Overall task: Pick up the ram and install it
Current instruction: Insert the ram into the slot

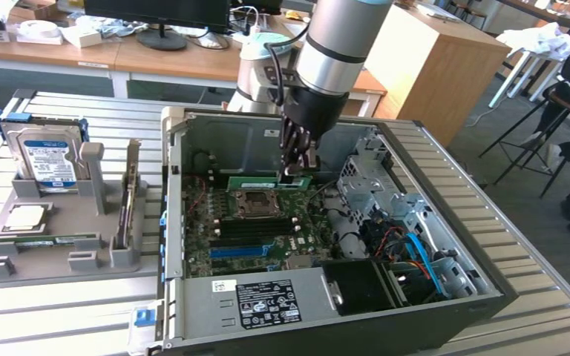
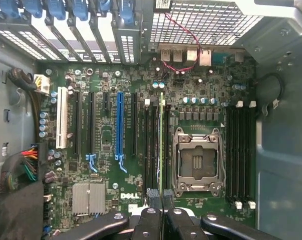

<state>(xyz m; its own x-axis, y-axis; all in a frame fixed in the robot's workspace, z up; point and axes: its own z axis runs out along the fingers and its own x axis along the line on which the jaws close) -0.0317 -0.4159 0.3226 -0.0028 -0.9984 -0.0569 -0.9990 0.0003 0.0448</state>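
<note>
Tool (image 2: pixel 161 202) clamped on ram (image 2: pixel 162 145), inside open case (image 1: pixel 201 308), over motherboard (image 2: pixel 105 135)

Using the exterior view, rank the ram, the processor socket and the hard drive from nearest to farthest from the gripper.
1. The ram: clamped in the gripper.
2. The processor socket: just beside it, toward the exterior view's left.
3. The hard drive: standing on the grey tray, far off at the exterior view's left.

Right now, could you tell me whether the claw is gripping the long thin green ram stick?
Yes, the claw is shut on the long thin green ram stick, held edge-on in the wrist view.
</note>
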